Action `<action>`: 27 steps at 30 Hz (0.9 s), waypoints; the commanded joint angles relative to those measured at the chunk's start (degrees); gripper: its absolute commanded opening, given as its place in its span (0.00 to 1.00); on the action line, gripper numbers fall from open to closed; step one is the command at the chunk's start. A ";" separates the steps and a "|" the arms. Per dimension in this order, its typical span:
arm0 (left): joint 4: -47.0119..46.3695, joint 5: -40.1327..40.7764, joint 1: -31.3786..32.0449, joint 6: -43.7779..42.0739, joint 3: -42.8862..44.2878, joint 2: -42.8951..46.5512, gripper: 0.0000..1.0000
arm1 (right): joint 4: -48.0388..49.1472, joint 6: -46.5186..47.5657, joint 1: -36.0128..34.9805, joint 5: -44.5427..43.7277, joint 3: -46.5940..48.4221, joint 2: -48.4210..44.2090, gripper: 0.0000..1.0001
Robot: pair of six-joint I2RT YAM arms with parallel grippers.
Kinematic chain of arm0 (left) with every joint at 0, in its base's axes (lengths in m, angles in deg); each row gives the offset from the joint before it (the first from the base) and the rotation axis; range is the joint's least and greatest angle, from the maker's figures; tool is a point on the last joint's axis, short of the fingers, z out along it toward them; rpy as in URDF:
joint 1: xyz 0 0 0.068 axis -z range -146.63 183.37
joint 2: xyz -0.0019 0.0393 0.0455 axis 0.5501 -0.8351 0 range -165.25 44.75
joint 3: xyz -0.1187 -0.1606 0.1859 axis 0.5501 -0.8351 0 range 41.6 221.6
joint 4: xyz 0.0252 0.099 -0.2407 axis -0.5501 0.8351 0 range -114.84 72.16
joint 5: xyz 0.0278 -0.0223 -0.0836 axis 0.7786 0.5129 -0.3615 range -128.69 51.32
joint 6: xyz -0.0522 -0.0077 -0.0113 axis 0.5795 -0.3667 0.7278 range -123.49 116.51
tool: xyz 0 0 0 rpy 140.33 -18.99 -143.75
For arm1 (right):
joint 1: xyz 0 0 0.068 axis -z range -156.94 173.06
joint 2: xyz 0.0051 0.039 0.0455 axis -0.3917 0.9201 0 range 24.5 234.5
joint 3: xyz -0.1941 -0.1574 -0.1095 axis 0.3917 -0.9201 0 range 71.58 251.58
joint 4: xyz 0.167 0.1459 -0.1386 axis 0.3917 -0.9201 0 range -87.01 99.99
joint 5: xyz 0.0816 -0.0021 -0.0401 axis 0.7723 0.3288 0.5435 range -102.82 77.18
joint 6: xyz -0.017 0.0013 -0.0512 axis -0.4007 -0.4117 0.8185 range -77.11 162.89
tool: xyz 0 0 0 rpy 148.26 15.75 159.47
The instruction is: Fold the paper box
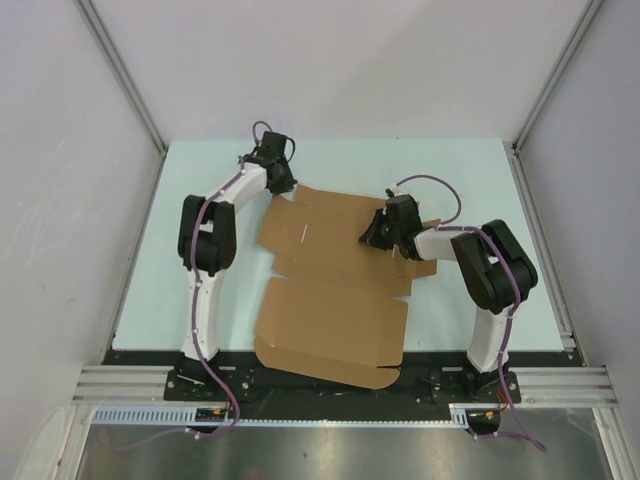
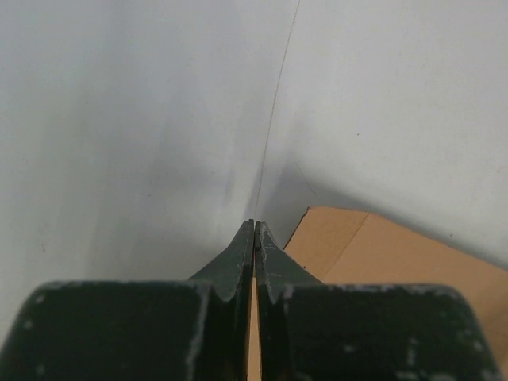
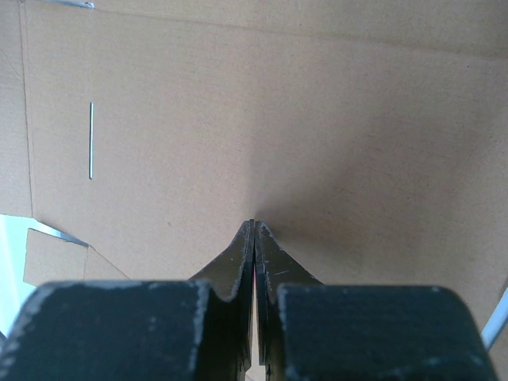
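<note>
Top external view: one paper box [image 1: 330, 310], a flat brown sheet, with two pincers working it. Over on the right gripper [image 1: 373, 240], jaws are closed tight on nothing, tips down and touching the sheet's far panel, cardboard spreading all round them. Now the left gripper [image 1: 280, 183], right at the sheet's far left corner, jaws together as well. A brown sliver shows in the slit between them, but I can't confirm a real pinch. The sheet's long axis runs from the arm bases [image 1: 200, 385] out toward the grippers, rounded flap at the near end.
</note>
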 commanded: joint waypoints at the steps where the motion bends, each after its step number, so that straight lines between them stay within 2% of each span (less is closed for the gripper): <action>1: 1.63 0.43 0.93 -0.06 5.24 -1.61 0.05 | -1.63 1.27 -0.23 -0.13 0.37 1.33 0.00; 12: -4.25 -5.28 4.36 0.47 0.95 0.67 0.05 | -1.54 1.45 -0.14 0.13 0.37 1.77 0.00; 15: -9.52 -6.25 4.36 1.26 -5.27 3.99 0.06 | -1.45 1.71 -0.06 0.13 0.37 1.69 0.00; 16: -10.66 -8.60 4.36 0.31 -5.65 4.88 0.19 | -1.45 1.54 0.03 0.31 0.46 2.03 0.00; 19: -11.63 -8.71 4.36 -0.23 -6.70 6.29 0.37 | -1.45 1.45 0.12 0.31 0.46 2.04 0.00; 20: -12.51 -8.62 4.36 -0.49 -7.57 7.08 0.46 | -1.54 1.53 0.03 0.22 0.46 2.04 0.00; 23: -16.91 -10.02 4.27 -1.37 -11.53 9.72 0.52 | -1.72 1.62 0.21 -0.04 0.37 1.86 0.00; 27: -17.18 -11.35 4.36 -1.82 -11.72 9.38 0.54 | -1.54 1.45 0.21 0.22 0.37 1.86 0.00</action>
